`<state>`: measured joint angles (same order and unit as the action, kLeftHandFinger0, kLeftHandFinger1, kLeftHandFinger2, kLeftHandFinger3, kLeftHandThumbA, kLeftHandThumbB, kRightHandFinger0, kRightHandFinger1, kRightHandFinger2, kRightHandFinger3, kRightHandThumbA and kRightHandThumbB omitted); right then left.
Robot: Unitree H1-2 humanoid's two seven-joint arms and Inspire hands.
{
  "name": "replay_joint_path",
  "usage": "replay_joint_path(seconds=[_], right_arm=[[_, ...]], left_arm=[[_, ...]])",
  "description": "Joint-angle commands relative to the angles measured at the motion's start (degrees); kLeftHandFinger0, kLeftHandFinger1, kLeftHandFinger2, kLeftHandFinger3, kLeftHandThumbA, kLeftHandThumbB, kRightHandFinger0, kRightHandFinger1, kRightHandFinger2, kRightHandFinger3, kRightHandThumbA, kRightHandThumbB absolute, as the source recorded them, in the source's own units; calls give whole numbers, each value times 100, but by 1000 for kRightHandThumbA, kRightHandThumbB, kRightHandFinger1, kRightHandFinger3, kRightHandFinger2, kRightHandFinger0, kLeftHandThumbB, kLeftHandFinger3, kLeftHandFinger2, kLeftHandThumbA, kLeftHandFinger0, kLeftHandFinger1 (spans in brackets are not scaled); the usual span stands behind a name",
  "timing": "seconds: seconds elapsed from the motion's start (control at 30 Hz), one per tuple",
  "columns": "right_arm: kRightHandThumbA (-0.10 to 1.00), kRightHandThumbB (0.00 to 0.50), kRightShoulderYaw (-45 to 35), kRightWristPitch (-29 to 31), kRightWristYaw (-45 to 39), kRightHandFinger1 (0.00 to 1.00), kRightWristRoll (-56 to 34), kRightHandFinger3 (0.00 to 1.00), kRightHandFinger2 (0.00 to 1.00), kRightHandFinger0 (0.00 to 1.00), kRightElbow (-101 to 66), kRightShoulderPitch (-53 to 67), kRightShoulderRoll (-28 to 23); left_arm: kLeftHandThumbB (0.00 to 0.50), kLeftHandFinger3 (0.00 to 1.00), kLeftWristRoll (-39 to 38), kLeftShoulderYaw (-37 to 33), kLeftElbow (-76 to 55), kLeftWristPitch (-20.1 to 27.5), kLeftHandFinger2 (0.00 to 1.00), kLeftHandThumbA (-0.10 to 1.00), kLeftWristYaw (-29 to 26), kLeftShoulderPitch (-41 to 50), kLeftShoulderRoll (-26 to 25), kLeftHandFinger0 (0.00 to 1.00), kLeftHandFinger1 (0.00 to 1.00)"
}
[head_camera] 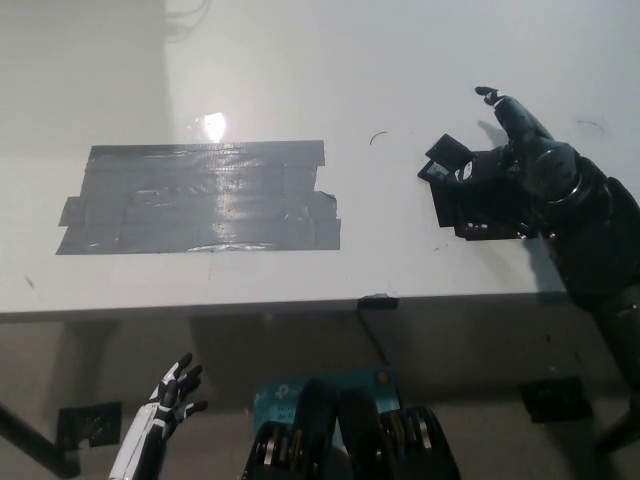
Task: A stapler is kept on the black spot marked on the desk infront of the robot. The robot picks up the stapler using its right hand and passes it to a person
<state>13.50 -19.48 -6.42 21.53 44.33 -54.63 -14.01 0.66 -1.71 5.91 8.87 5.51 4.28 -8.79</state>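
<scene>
a white desk (300, 80) is seen from steeply above, with its front edge running across the middle of the picture. a large patch of grey tape (200, 197) is laid on the desk's left half, wrinkled and shiny, with a bright glare spot just above its upper edge. a black spot (480, 205) of dark tape is marked on the desk's right part, well apart from the grey patch. the stapler (452, 160) is seen on the upper left part of that black spot, dark against dark, so that its outline is only partly made out; its left end juts past the spot's edge onto the white surface.

the black right hand (525, 155) is placed over the black spot, reaching in from the lower right, with the arm crossing the desk's front edge. the fingers are stretched together up and to the left, away from the spot, while the thumb reaches out over the spot. whether the stapler is actually gripped cannot be told, since hand, stapler and tape merge in one dark mass.

the white left hand (165, 400) is held low at the picture's lower left, below the desk's edge, with its fingers spread and nothing in it.
</scene>
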Motion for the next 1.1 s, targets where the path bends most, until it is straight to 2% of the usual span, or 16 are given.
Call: replay_joint_path(seconds=[0.0,0.33,0.57,0.67,0.7,0.73,0.77,0.8,0.83,0.87,0.9,0.93,0.97,1.0,1.03,1.07], right_arm=[[1000,346,-8,241,113,1000,2,1000,1000,1000,-81,-349,17],[1000,326,27,365,161,1000,45,1000,1000,1000,209,-321,40],[1000,310,103,334,19,1000,47,1000,1000,1000,372,-331,46],[1000,360,59,241,-17,1000,-33,1000,1000,1000,470,-346,79],[1000,349,53,291,-31,1000,-55,1000,1000,1000,518,-355,79],[1000,315,79,398,-47,1000,-49,1000,1000,1000,588,-370,69],[1000,310,114,528,-66,1000,-39,1000,1000,1000,663,-388,55],[1000,231,109,575,-95,993,-61,1000,990,993,708,-402,55],[1000,235,91,618,-128,811,-96,857,836,780,759,-416,60],[1000,235,86,632,-133,811,-104,857,836,780,774,-419,62],[1000,198,89,613,-154,483,-104,564,523,416,750,-414,61],[1000,198,92,600,-169,483,-104,564,523,416,733,-411,60],[987,144,90,617,-181,162,-105,228,173,216,687,-395,54],[938,108,101,610,-102,84,-63,210,181,43,638,-383,67],[917,80,112,632,-27,123,-29,258,286,9,603,-381,85],[910,62,104,683,-39,237,-48,289,465,38,612,-385,85]], left_arm=[[495,1000,-52,24,-143,53,1000,1000,81,-26,-70,848,1000],[477,1000,22,16,-145,55,1000,1000,95,-84,-98,814,1000],[482,1000,-13,31,-172,-3,1000,1000,111,-101,-102,799,1000],[476,1000,-21,35,-153,-2,1000,1000,112,-114,-103,771,1000],[472,1000,-13,34,-153,-6,1000,1000,110,-119,-103,758,1000],[466,1000,-12,34,-163,-14,1000,1000,109,-121,-101,751,996],[465,1000,-12,34,-175,-22,1000,1000,108,-121,-97,750,995],[458,1000,-15,35,-179,-22,1000,1000,109,-122,-96,741,988],[458,1000,-17,37,-183,-23,1000,1000,111,-124,-98,738,985],[458,1000,-18,39,-185,-25,1000,1000,113,-124,-101,738,985],[464,1000,-24,41,-194,-42,1000,1000,116,-123,-102,733,981],[464,1000,-29,43,-199,-55,1000,1000,118,-123,-102,733,981],[464,997,-22,37,-205,-81,1000,1000,125,-141,-107,723,974],[463,987,-23,35,-202,-87,1000,1000,129,-157,-107,704,962],[470,983,-21,34,-202,-111,1000,1000,131,-176,-110,694,956],[472,973,-21,34,-205,-123,1000,1000,132,-179,-111,680,947]])
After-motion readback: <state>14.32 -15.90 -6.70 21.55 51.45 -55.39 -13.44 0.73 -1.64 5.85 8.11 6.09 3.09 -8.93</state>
